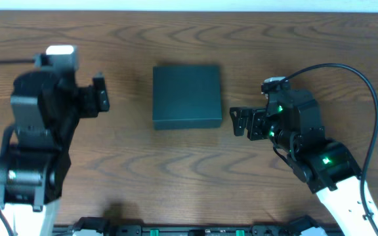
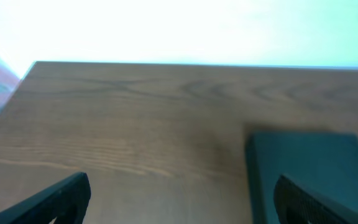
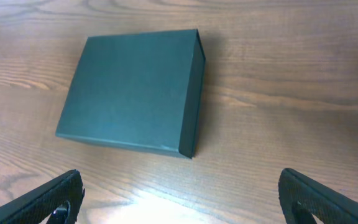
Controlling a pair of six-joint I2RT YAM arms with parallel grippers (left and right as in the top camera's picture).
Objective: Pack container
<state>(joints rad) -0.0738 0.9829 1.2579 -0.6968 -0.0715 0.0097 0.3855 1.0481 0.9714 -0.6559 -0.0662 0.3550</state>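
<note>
We see the container (image 3: 132, 90) as smooth, matt, dark cardboard, and the table (image 3: 278, 74) under it as brown wood with clear grain and a slight gloss.

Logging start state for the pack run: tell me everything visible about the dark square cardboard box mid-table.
The matte black, teal-tinted square cardboard container is shallow, its lid closed flat. It lies flat on the brown wood-grain table, between the two arms, edges roughly square to the table's. Nothing sits on it; the open left gripper and open right gripper both stand clear of it.
</note>
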